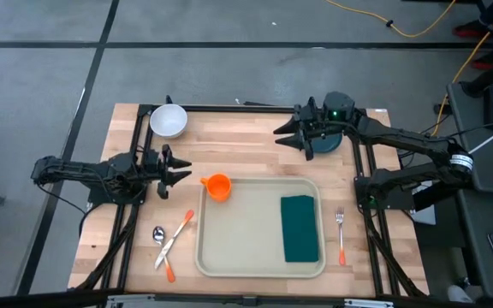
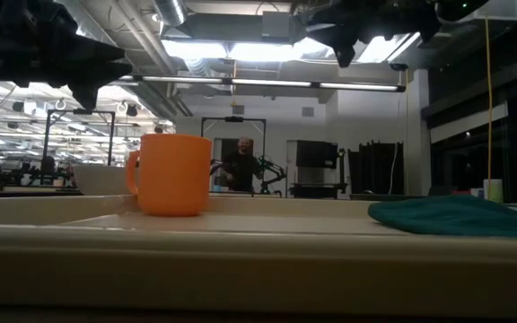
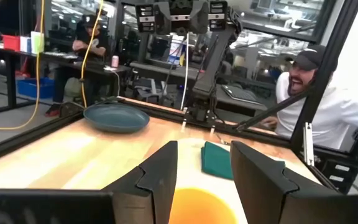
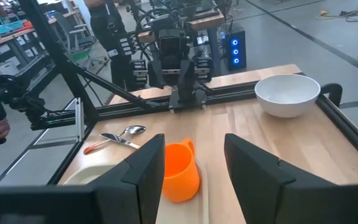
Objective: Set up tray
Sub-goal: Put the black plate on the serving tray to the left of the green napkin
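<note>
The tray point(image 1: 260, 257) lies at the table's near middle, holding a cloth point(image 1: 299, 228) and cup point(image 1: 218, 186). My right gripper point(image 1: 286, 137) hovers open over the plate point(image 1: 330, 141); I judge grasping its rim comes next. My left gripper point(image 1: 181, 169) waits open beside the cup.

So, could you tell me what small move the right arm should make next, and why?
Probably lower the open right claw onto the dark teal plate beneath that arm. The tray already holds the orange cup and green cloth, while the plate sits off it.
</note>
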`<move>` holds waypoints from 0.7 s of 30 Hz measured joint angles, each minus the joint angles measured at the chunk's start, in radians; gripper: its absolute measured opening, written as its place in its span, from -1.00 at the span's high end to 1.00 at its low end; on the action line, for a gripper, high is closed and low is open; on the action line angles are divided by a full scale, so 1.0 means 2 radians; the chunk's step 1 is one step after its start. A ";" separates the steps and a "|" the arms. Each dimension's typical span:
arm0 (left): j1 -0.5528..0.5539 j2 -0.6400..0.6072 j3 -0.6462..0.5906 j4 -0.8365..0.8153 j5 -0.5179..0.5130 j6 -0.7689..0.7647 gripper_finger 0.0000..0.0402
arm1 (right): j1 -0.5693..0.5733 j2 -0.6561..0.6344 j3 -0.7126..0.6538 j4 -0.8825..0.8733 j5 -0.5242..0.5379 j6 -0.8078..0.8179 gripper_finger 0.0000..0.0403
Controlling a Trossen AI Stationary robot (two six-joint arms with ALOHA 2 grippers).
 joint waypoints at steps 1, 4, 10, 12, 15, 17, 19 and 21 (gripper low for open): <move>0.000 0.000 0.000 -0.001 0.000 0.000 0.29 | 0.002 0.000 0.000 0.001 0.000 0.000 0.15; 0.001 0.000 0.000 -0.010 -0.011 0.000 0.29 | 0.008 0.000 0.000 0.001 0.000 0.001 0.15; 0.001 0.000 0.000 -0.009 -0.039 -0.008 0.29 | 0.017 0.000 0.000 0.001 0.000 0.000 0.15; 0.001 0.000 0.000 -0.010 -0.038 -0.007 0.29 | 0.020 0.000 0.000 0.002 0.000 0.000 0.15; 0.001 0.000 0.000 -0.010 -0.038 0.003 0.29 | 0.024 0.000 0.000 0.004 0.000 0.001 0.15; 0.001 0.000 0.000 -0.009 -0.038 0.004 0.29 | 0.025 0.000 0.000 0.004 0.000 0.003 0.15; 0.001 0.000 0.000 -0.009 -0.038 -0.002 0.29 | 0.025 0.000 0.000 0.004 0.000 0.003 0.15; 0.001 0.000 0.000 -0.009 -0.038 -0.004 0.29 | 0.025 0.000 0.000 0.004 0.000 0.003 0.15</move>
